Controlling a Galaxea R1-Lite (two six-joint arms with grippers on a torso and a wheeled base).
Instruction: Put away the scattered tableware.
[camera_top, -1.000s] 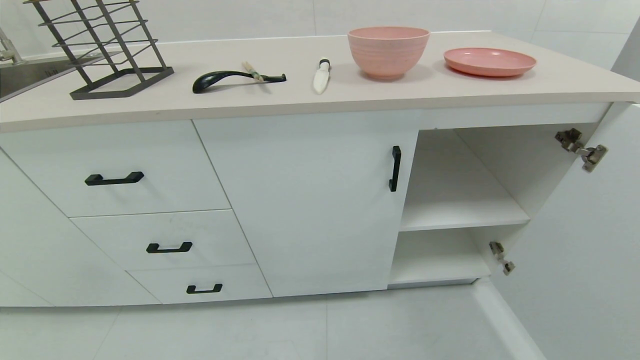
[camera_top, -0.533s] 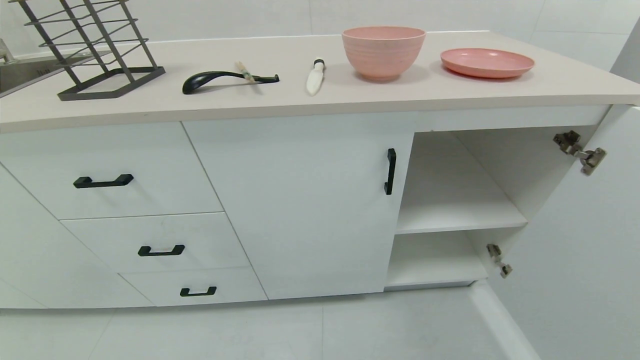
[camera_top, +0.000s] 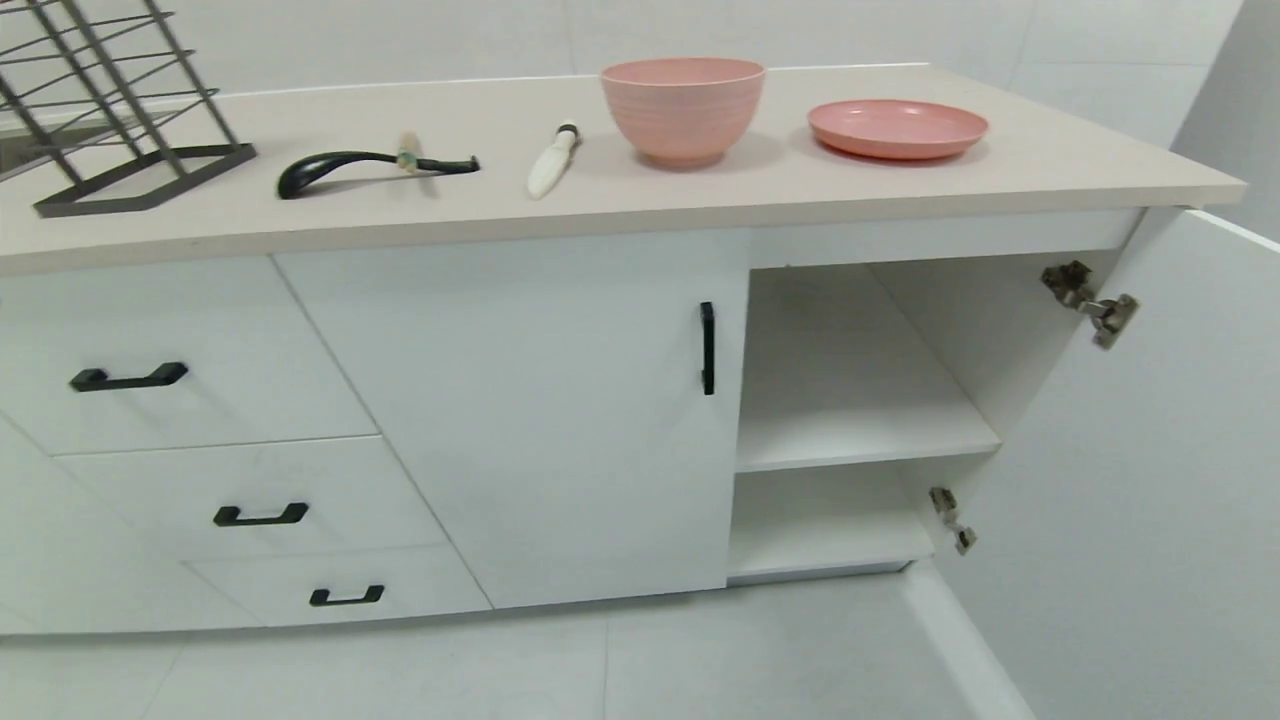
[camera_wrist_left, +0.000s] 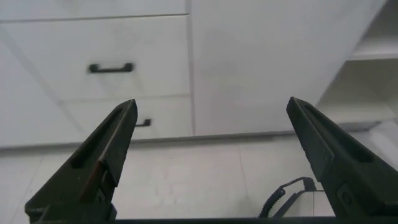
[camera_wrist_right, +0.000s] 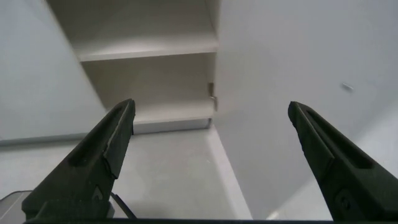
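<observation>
While left gripper (camera_wrist_left: 211, 101) and right gripper (camera_wrist_right: 211, 104) gape empty, rack (camera_top: 150, 181) cut off; stick (camera_top: 408, 155) on ladle (camera_top: 297, 180) indistinct

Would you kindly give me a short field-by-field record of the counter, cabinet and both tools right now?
counter: holds all the tableware, with a wire rack at its left end
tableware, left to right: black spoon, knife, pink bowl, pink plate
cabinet door: right one open, showing two shelves
drawers: three, shut
left tool: open, low, facing the drawers
right tool: open, facing the shelves
</observation>
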